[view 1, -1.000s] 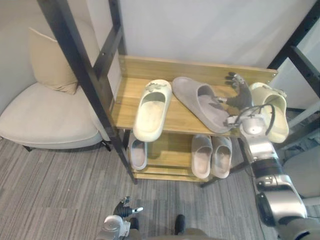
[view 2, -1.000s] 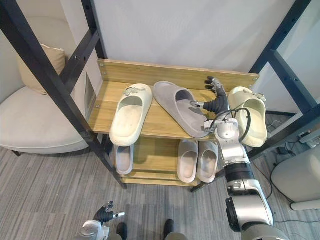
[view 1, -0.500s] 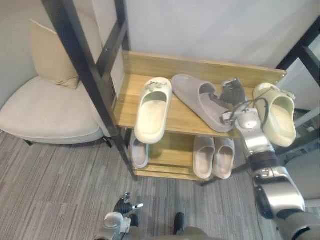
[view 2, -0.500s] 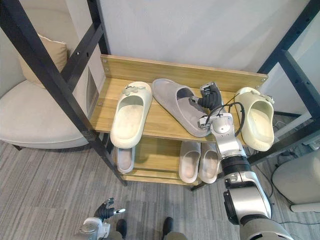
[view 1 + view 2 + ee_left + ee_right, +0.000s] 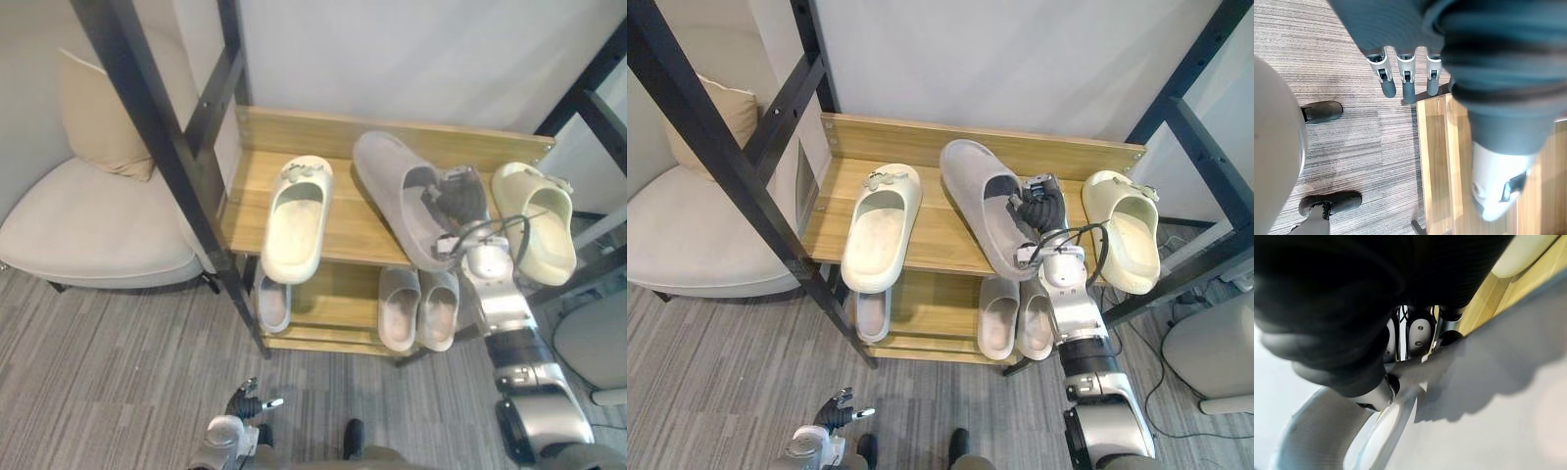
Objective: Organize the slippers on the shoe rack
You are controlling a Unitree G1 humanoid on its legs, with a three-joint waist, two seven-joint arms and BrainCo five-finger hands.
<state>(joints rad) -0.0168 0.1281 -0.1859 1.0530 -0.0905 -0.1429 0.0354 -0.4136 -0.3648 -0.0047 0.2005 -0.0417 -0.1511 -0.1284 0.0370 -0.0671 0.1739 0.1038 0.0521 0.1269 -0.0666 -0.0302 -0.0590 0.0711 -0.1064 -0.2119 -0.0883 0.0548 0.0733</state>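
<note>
The wooden shoe rack (image 5: 349,223) has two shelves. On its top shelf a cream slipper (image 5: 298,215) lies at the left and another cream slipper (image 5: 534,219) at the right end. Between them is a grey slipper (image 5: 978,196), toe toward the back wall. My right hand (image 5: 1044,207) is shut on the rim of its opening, and in the right wrist view curled fingers (image 5: 1418,333) pinch the grey rim (image 5: 1488,382). On the lower shelf lie a pale pair (image 5: 417,307) and a single slipper (image 5: 273,302). My left hand (image 5: 242,403) hangs low over the floor, its fingers (image 5: 1407,84) straight.
A beige armchair (image 5: 88,230) with a cushion (image 5: 96,116) stands left of the rack. Black slanted frame bars (image 5: 157,127) cross in front of the rack's left end, and more bars (image 5: 588,103) stand at the right. Grey striped carpet (image 5: 118,392) lies in front.
My right hand went from spread fingers to a curled grip on the grey slipper's rim. The slipper has swung a little but still lies slantwise, its toe to the back left.
</note>
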